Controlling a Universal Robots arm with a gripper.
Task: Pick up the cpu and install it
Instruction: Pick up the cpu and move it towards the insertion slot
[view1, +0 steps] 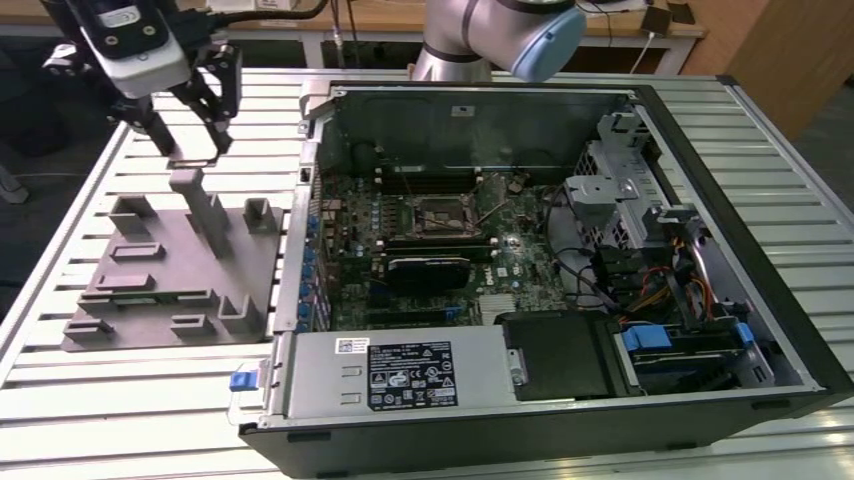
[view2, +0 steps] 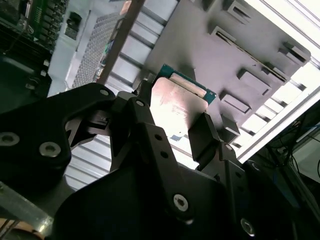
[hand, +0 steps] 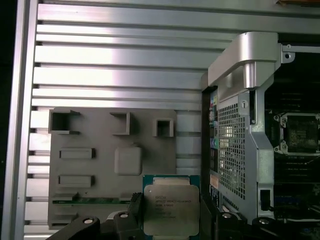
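My gripper (view1: 195, 140) was closed on the cpu (hand: 170, 207), its fingers (view2: 202, 137) pinching two opposite edges. It held the chip in the air above the grey tray (view1: 174, 268), beside the open case (view1: 787, 330). I judged the cpu light, stiff and slick on its metal lid but fragile underneath, so the edges were the right hold. The slatted table (view1: 80, 400) lay below. The socket (view1: 438, 215) sat well apart inside the case, hemmed in by parts and cables.
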